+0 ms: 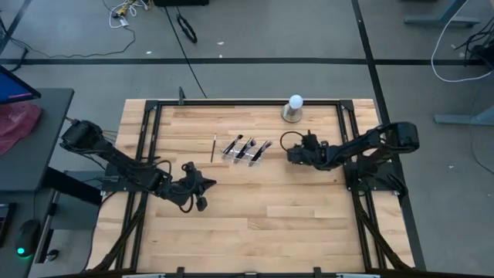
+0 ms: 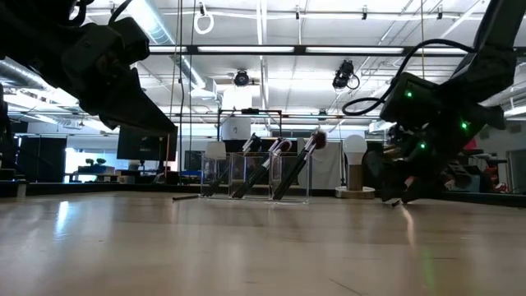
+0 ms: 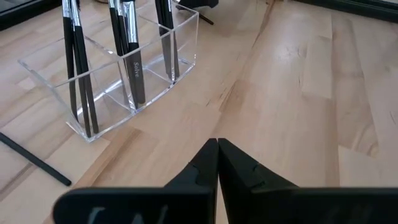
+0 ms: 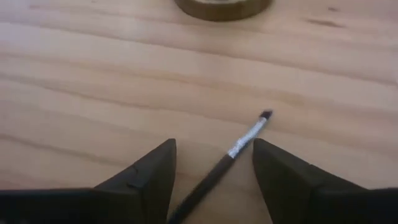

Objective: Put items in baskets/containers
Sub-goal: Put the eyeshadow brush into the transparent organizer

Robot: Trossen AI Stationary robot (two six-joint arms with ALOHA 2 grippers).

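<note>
A: How far along does this look?

B: Most of the brushes already stand in the clear holder (image 1: 247,150) near the middle of the tabletop (image 1: 255,224); the left wrist view shows dark handles leaning in each of its compartments. I judge two are left. One brush with a silvery ferrule (image 4: 239,149) lies flat on the wood between the fingers of the right claw (image 4: 214,168), which stands part open around it, not gripping it as far as I can see. A loose stick (image 1: 213,147) lies on the tabletop just beside the holder, on its left-arm side.

A: And the left arm?

B: The left claw (image 3: 217,165) is pressed shut with nothing in it, waiting near the holder on the left half of the tabletop.

A: Anything you can't make out?

B: The exact count in the holder; the handles overlap in every view. From above, the right claw (image 1: 297,154) covers its own brush. The lower end of that brush is cut off in the right wrist view. Only the base of the white ball (image 1: 294,103) shows there.
</note>
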